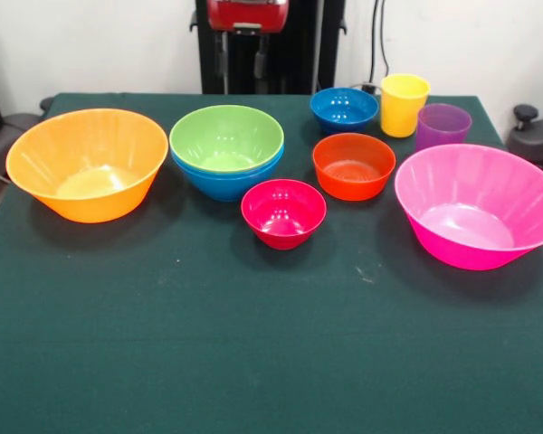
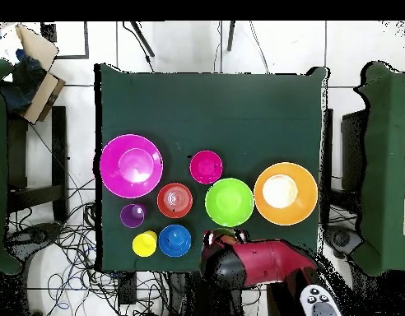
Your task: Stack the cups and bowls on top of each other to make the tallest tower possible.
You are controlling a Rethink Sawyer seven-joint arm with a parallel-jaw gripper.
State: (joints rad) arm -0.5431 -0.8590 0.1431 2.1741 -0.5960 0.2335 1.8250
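Bowls and cups are spread over the dark green counter point(image 1: 253, 344). Left to right in the front view are seen a large glossy orange plastic bowl point(image 1: 87, 164), a green bowl point(image 1: 226, 136) nested in a light blue bowl point(image 1: 224, 183), a small crimson bowl point(image 1: 283, 212), an orange-red bowl point(image 1: 353, 165), a dark blue bowl point(image 1: 344, 109), a yellow tumbler point(image 1: 404, 104), a translucent purple tumbler point(image 1: 442, 126) and a large pink bowl point(image 1: 478, 205). The end effector is open and empty; the red arm point(image 2: 255, 262) is seen at the counter's edge.
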